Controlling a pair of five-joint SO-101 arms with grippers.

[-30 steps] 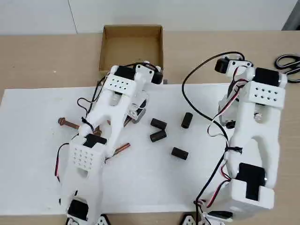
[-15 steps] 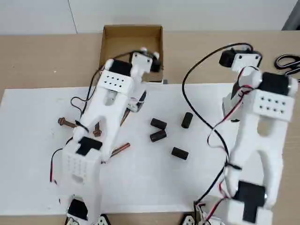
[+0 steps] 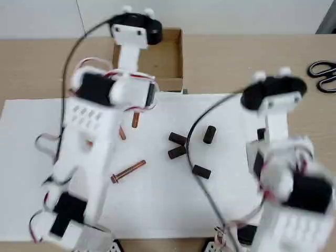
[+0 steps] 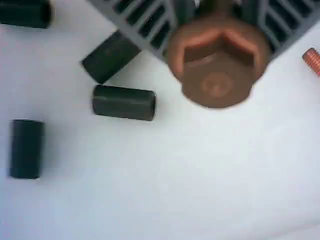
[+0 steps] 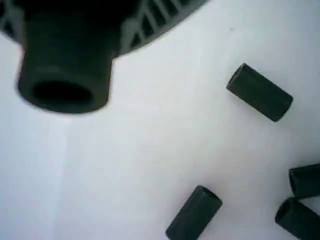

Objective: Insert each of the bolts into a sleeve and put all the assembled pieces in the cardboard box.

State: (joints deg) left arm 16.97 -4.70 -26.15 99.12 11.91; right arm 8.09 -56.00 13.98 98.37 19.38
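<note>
My left gripper (image 4: 215, 20) is shut on a copper bolt (image 4: 216, 67), its hex head facing the left wrist camera. From above, that bolt (image 3: 135, 119) hangs over the white paper (image 3: 157, 205), just in front of the cardboard box (image 3: 167, 58). My right gripper (image 5: 70, 25) is shut on a black sleeve (image 5: 64, 70), open bore toward the lens; in the high view this sleeve (image 3: 261, 134) is at the paper's right side. Several loose sleeves (image 3: 177, 138) (image 3: 177, 152) (image 3: 209, 134) (image 3: 201, 171) lie mid-paper. A loose bolt (image 3: 128, 171) lies left of them, and another bolt (image 3: 122, 133) peeks out beside the left arm.
Black scissors (image 3: 323, 71) lie on the wooden table at the far right. The cardboard box is open on top. Black cables loop from both arms over the paper. The paper's front half has free room.
Both arms have risen from the paper. The left one has come up holding a bolt from the bolt group. The right one has come up with a sleeve.
</note>
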